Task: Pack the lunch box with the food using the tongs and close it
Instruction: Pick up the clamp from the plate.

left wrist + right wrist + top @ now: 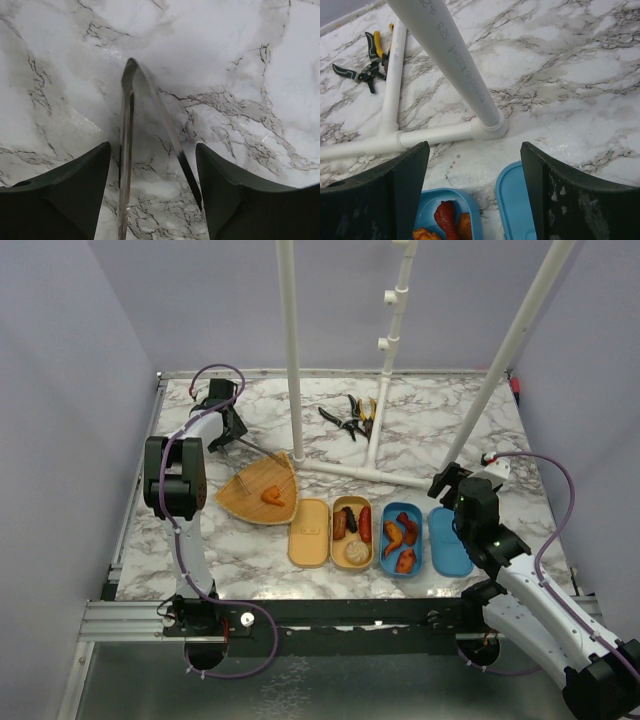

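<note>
The tongs (133,80) reach over the wooden tray, beyond and to the left of the tan lunch box (353,500), with their joined end pointing away from my wrist. My left gripper (152,150) is released: its fingers (75,190) straddle both tong arms, with counter showing on each side, so I judge nothing is grasped yet. In the tan lunch box sit brown and red sausage pieces (352,523) and the beige ball (356,552). Its tan lid (309,532) lies just beside it on the left. Just beside it on the right is the blue lunch box (400,508), holding orange and red pieces (400,540), then the blue lid (448,540). My right gripper (474,146) hangs open and empty over the gap between those two blue parts. To the left of the tan lunch box, beyond its lid, a wooden tray (250,480) carries one orange piece (272,497). Status, as a judgement: packing is nearly complete. Outstanding steps are to grasp the tongs, transfer the orange piece, and fit both lids. Beyond the tan lunch box, near the white pipe frame (290,360), lie pliers (350,420), not required.
</note>
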`<act>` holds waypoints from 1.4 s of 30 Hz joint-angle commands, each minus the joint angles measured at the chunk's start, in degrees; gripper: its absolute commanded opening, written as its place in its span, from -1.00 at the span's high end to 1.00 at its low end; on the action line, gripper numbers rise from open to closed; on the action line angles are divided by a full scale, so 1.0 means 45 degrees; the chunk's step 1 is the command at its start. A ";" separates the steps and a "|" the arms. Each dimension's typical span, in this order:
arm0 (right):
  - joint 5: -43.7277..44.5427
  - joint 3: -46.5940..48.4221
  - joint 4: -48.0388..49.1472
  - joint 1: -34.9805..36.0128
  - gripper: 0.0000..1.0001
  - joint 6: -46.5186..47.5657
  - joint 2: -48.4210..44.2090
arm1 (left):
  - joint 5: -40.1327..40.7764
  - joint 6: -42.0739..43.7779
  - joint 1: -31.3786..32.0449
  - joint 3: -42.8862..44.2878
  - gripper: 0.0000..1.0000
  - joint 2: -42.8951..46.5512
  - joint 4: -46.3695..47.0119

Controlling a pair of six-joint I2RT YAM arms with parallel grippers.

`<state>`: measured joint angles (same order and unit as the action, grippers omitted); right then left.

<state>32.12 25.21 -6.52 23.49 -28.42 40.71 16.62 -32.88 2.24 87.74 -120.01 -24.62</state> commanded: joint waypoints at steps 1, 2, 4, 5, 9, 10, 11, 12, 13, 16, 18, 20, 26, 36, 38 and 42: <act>-0.0123 -0.0095 0.0103 -0.0083 -0.57 0.0084 -0.0107 | -0.0637 0.0285 -0.0087 0.0366 -0.34 -0.0302 -0.0236; -0.0123 -0.0095 0.0085 -0.0082 -0.57 0.0071 -0.0119 | -0.0699 0.0263 -0.0088 0.0299 -0.25 -0.0295 -0.0220; -0.0110 -0.0080 0.0049 -0.0099 -0.57 0.0062 -0.0139 | -0.0798 0.0239 -0.0088 0.0204 -0.07 -0.0207 -0.0212; -0.0104 -0.0066 0.0044 -0.0094 -0.57 0.0049 -0.0157 | -0.0803 0.0237 -0.0088 0.0164 0.02 -0.0131 -0.0195; -0.0095 -0.0056 0.0005 -0.0094 -0.57 0.0066 -0.0264 | -0.0765 0.0368 -0.0088 0.0139 0.22 0.0389 -0.0206; -0.0102 -0.0056 -0.0027 -0.0098 -0.57 0.0037 -0.0275 | -0.0733 0.0402 -0.0088 0.0131 0.22 0.0612 -0.0211; -0.0081 -0.0056 -0.0058 -0.0092 -0.57 0.0031 -0.0308 | -0.0682 0.0426 -0.0088 0.0120 0.22 0.0872 -0.0212; -0.0086 -0.0039 -0.0081 -0.0088 -0.57 0.0035 -0.0330 | -0.0637 0.0432 -0.0088 0.0114 0.21 0.1146 -0.0195; -0.0084 -0.0037 -0.0106 -0.0088 -0.57 0.0011 -0.0352 | -0.0629 0.0425 -0.0090 0.0101 0.21 0.1449 -0.0193; -0.0065 -0.0036 -0.0132 -0.0093 -0.57 0.0009 -0.0394 | -0.0648 0.0593 -0.0078 -0.0017 0.21 0.2488 -0.0022; -0.0050 -0.0002 -0.0142 -0.0097 -0.57 0.0009 -0.0377 | -0.0681 0.0813 -0.0068 -0.0260 0.21 0.3298 0.0226; -0.0045 0.0031 -0.0170 -0.0089 -0.57 0.0015 -0.0356 | -0.0765 0.1090 -0.0068 -0.0707 0.21 0.4144 0.0618; 0.0032 0.0080 -0.0226 -0.0084 -0.57 0.0002 -0.0258 | -0.1531 0.1963 -0.0050 -0.2641 0.21 0.6808 0.2003; 0.0087 0.0399 -0.0520 -0.0101 -0.57 0.0041 -0.0121 | -0.5073 0.3814 0.0180 -0.5528 0.19 1.2036 0.3582; 0.0142 0.0494 -0.0606 -0.0092 -0.57 0.0093 -0.0135 | -0.5863 0.3878 0.0219 -0.5950 0.20 1.2872 0.3544; 0.0216 0.0635 -0.0732 -0.0098 -0.57 0.0139 -0.0147 | -0.6805 0.4309 0.0403 -0.5636 0.21 1.3544 0.2056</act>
<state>32.05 25.93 -7.92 23.49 -28.42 40.07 -5.98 -16.95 3.18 61.63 -61.30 -11.88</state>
